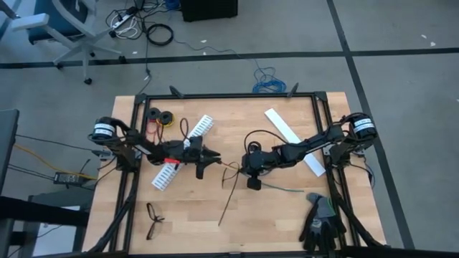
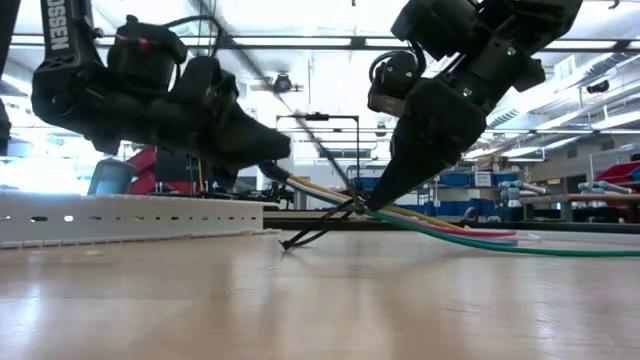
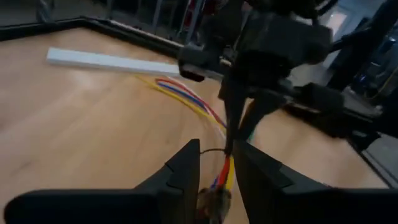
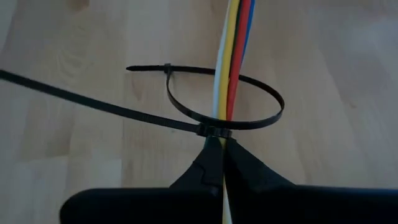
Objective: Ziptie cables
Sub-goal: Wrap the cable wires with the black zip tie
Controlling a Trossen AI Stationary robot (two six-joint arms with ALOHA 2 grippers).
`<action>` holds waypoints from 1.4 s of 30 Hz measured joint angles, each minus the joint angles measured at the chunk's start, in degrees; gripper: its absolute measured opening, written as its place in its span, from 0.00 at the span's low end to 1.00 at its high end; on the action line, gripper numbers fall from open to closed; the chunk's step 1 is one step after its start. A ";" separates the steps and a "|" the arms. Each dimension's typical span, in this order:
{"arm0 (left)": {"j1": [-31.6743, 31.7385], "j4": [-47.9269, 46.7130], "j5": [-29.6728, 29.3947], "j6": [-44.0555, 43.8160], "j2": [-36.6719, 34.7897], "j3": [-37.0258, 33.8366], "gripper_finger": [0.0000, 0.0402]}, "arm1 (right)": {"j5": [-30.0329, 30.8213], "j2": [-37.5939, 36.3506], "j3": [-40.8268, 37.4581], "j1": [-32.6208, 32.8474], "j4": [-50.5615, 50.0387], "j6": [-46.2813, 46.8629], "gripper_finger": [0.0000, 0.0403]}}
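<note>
Over the middle of the worktop [image 1: 287,222], the right gripper [image 4: 221,144] has its jaws pressed together on a looped ziptie [image 4: 249,121] that circles the cables [image 4: 231,56]. The left gripper [image 3: 217,163] straddles the cables' other end, jaws slightly apart around them; whether they clamp I cannot tell.

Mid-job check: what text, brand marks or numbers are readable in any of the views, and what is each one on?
"OSSEN", white letters running down the left arm in the low view; the word is cut off at the picture's top edge.
Nothing else is readable: the cables, the ziptie and the white slotted strip show no print, and the room's signs are too small.
</note>
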 joint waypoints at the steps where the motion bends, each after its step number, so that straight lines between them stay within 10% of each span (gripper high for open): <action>1: -0.50 0.34 -0.24 0.05 -0.11 0.03 0.26 | -0.26 0.00 0.00 -0.16 -0.05 -0.02 0.00; 18: -0.49 -6.44 -9.28 1.10 -0.13 -1.28 0.26 | -0.71 0.00 0.00 -0.50 -0.07 0.09 0.00; 42: -0.91 -4.74 -5.33 -8.03 -0.04 -3.38 0.26 | 0.67 -0.03 0.00 -1.48 1.26 1.32 0.00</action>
